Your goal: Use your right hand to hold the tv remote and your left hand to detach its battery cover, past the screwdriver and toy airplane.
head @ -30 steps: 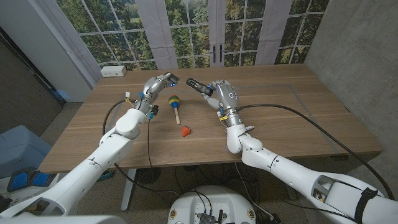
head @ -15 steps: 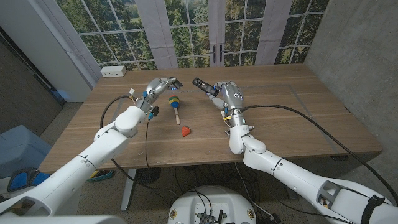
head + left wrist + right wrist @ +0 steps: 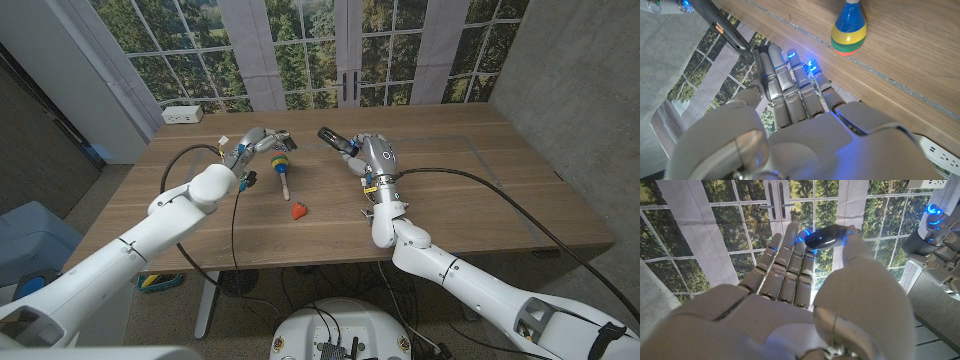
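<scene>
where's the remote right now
In the head view the remote is held up off the table in the right hand, right of centre, across from the left hand and the maraca.

We are looking at a wooden table (image 3: 480,190) with a thin seam running across its far right part. A white power strip (image 3: 183,115) is lying at the table's far left corner, close to the edge. Behind the table we are seeing tall paned windows (image 3: 300,50) showing green trees, with pale curtain panels (image 3: 245,50) hanging in front of them and a pair of dark door handles (image 3: 346,85) sitting at the middle. A rough grey wall (image 3: 570,80) is standing to the right. Left of the table, lower down, a pale blue object (image 3: 30,235) is sitting on the floor; we cannot tell what it is.
</scene>
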Controlling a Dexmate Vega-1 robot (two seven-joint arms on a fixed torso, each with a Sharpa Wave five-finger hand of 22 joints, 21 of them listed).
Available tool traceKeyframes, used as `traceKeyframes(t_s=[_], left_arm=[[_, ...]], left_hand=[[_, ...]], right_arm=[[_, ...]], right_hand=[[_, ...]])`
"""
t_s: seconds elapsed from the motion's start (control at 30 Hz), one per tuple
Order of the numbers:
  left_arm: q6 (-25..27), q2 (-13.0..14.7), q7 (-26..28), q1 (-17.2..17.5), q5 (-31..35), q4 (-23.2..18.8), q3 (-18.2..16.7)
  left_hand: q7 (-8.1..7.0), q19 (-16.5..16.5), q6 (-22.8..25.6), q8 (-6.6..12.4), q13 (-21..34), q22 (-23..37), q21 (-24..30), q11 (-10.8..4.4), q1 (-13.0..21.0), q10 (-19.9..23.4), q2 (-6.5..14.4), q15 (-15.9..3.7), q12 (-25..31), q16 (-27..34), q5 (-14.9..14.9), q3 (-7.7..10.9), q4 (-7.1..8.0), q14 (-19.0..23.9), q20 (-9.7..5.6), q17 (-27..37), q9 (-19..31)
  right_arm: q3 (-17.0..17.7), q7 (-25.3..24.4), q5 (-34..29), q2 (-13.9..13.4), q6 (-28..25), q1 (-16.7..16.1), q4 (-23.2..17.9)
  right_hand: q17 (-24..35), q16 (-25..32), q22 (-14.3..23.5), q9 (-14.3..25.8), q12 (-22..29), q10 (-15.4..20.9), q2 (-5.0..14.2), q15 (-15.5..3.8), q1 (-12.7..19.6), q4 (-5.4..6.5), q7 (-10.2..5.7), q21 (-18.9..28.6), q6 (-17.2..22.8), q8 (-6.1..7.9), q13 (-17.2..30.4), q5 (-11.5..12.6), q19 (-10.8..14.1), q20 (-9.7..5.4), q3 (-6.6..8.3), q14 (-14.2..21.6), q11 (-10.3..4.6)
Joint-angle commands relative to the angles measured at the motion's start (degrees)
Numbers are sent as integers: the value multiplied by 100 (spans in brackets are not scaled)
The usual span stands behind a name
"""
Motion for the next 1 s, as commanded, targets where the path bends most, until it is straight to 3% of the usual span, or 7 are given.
traceKeyframes(t_s=[0.03,0.73,1.0], left_arm=[[1438,268,-5,-356,725,-529,426],[2851,318,-722,-1198,1589,-689,1349],[2856,306,-952,-1361,1794,-631,1587]], left_hand=[[13,16,105,-29,31,8,85,-61,170,115,42,-822,58,66,-27,215,-334,61,-51,55,0],[30,-66,288,-134,1,24,235,-45,414,207,-26,-815,113,152,-38,81,-606,-43,-101,240,-45],[9,-110,353,-254,-103,23,298,-56,545,58,-84,-830,17,120,-37,20,-683,-146,-134,253,-145]], right_arm=[[11,623,101,-42,-621,-34,-285],[-192,1752,336,-91,-1709,173,-533],[-254,2030,458,-161,-1971,216,-675]], right_hand=[[34,-37,2,17,-19,1044,677,-695,641,-32,-610,35,626,20,18,44,-56,-36,240,49,-990],[128,-119,-9,18,-32,1033,686,-689,626,-27,-572,31,612,8,36,36,-160,60,258,43,-976],[169,-133,-12,8,-41,1034,690,-673,604,-13,-566,22,618,0,29,25,-208,97,255,51,-960]])
